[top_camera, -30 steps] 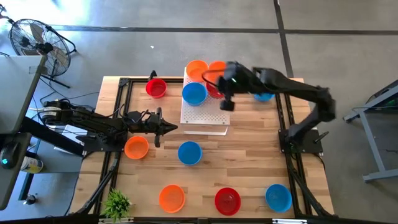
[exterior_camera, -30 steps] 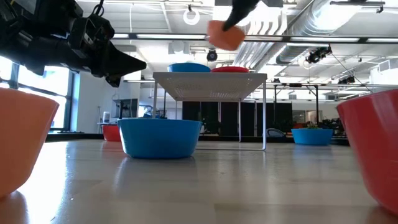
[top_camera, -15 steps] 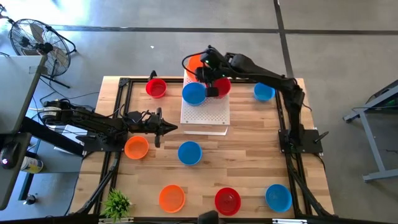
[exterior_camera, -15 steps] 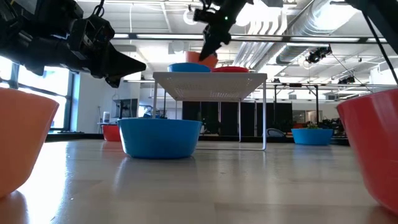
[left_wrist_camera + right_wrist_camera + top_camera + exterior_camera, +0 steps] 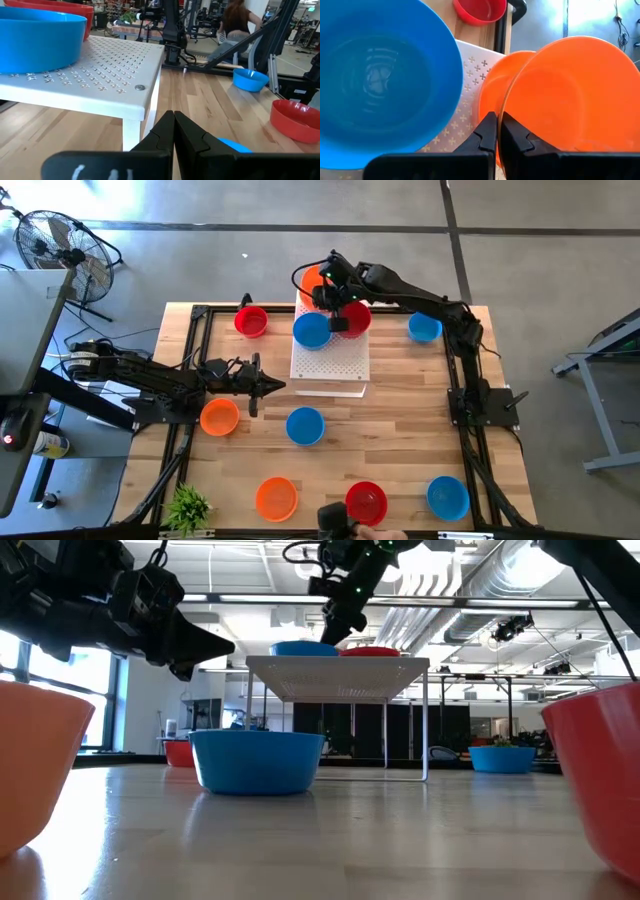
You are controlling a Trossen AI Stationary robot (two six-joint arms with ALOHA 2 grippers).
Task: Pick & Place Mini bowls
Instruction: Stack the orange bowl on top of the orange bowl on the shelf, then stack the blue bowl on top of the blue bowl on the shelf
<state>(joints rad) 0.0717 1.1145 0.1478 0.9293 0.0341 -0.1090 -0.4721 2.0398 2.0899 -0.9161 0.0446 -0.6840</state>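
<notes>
Over white board (image 5: 330,355), right gripper (image 5: 496,131) pinched shut on orange bowl (image 5: 575,95) rim

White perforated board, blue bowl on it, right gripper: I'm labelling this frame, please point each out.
White perforated board (image 5: 330,365), high view, bare top.
Blue bowl (image 5: 312,330), high view, its inside.
Right gripper (image 5: 496,131), right wrist view, between the fingers.

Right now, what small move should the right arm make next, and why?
Probably lower a little, then open. The right gripper, jaws shut on the rim of an orange bowl, holds it over a second orange bowl on the white perforated board.
</notes>
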